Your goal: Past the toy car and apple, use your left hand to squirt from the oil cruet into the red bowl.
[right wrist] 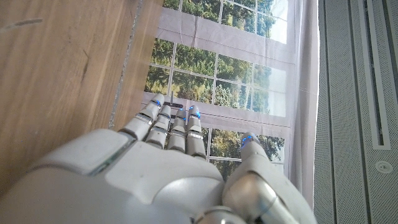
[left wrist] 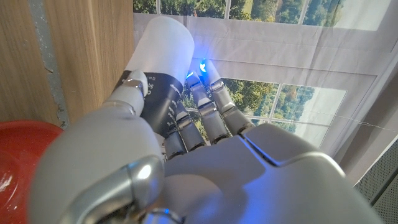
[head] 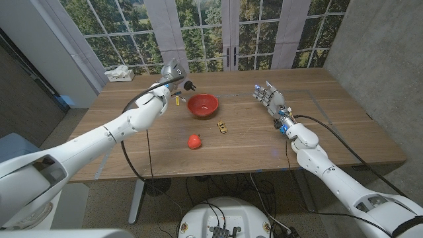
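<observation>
My left hand (head: 166,78) grips the oil cruet (head: 174,71) and holds it tilted above the table, its black spout (head: 191,84) aimed toward the red bowl (head: 202,104). The spout hangs just left of and above the bowl's rim. In the left wrist view my fingers (left wrist: 205,106) wrap the cruet's pale body and dark label (left wrist: 158,68), with the red bowl (left wrist: 18,162) beside my hand. A small yellow toy car (head: 223,126) and a red apple (head: 194,141) lie nearer to me than the bowl. My right hand (head: 268,98) stands open on the table's right side, fingers raised.
A tissue box (head: 119,74) sits at the table's far left corner. A small yellow item (head: 177,100) lies on the table (head: 330,125) left of the bowl. Windows and a curtain stand behind the far edge.
</observation>
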